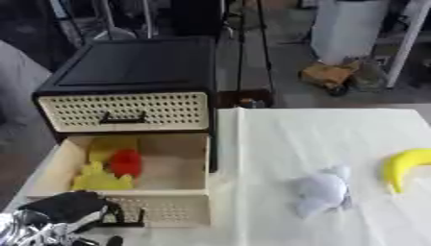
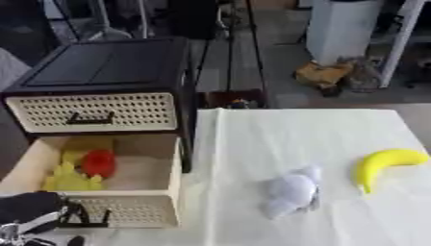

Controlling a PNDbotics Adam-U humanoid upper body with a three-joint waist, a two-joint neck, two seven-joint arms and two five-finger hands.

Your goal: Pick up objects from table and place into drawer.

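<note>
A black cabinet [image 1: 134,67] stands at the table's left, its upper drawer [image 1: 124,111] closed. Its lower drawer [image 1: 189,166] is pulled out and holds a red object [image 1: 126,162] and yellow objects [image 1: 99,178]. On the white tablecloth lie a pale lavender soft toy [image 1: 322,190] in the middle and a yellow banana [image 1: 404,166] at the right edge. My left hand [image 1: 63,211] is at the lower left, against the open drawer's front near its black handle [image 1: 126,222]; its fingers show at the bottom edge. My right hand shows in neither view.
The white cloth [image 1: 295,144] covers the table right of the cabinet. Beyond the table's far edge are the floor, a brown toy truck [image 1: 328,76], a white cylinder [image 1: 349,29] and frame legs.
</note>
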